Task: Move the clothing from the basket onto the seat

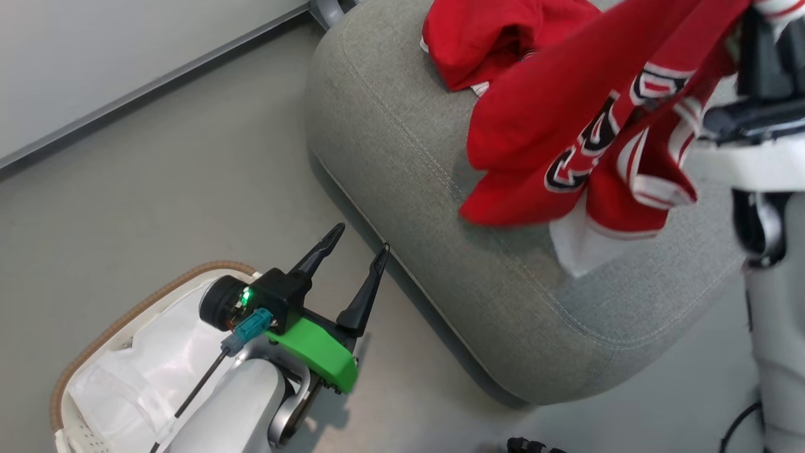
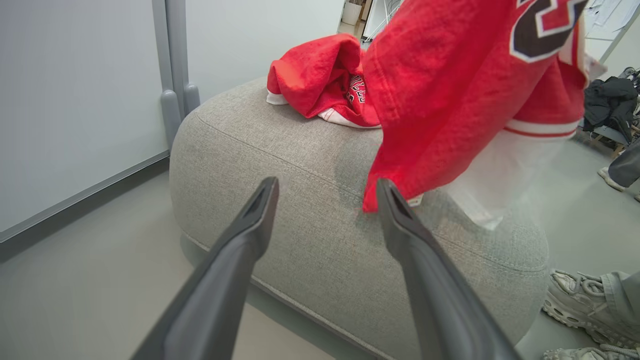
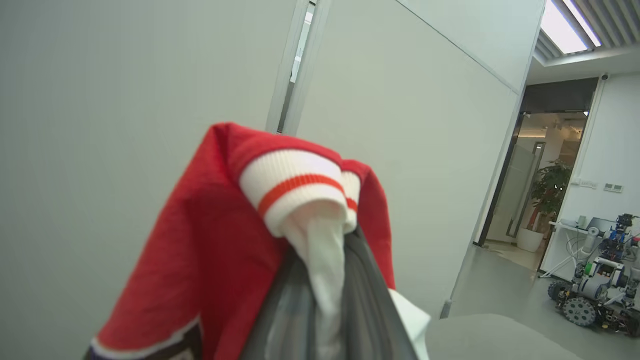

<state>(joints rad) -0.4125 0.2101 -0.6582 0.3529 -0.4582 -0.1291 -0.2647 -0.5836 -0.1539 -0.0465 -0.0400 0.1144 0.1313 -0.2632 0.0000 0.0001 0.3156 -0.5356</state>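
the placing step is judged to be in hand. one red jersey (image 1: pixel 566 126) is held up over the middle of the seat (image 1: pixel 402 157), a white fold of it pinched between the pressed-together fingers of the right gripper (image 3: pixel 327 240). its lower hem hangs close to the cushion; whether it touches cannot be told. the next move is judged to call for the jersey to be lowered onto the grey cushion beside the one already there, and for the fingers to be parted so that the cloth drops clear. the left gripper (image 1: pixel 360 242) is held with its fingers spread wide and nothing between them, above the floor between the basket (image 1: pixel 144 299) and the seat's near edge.

counted: two jerseys, the second jersey (image 1: pixel 490 38) lying crumpled near the seat's far edge; one basket, in whose visible part the white liner (image 1: pixel 157 358) is seen; one seat.
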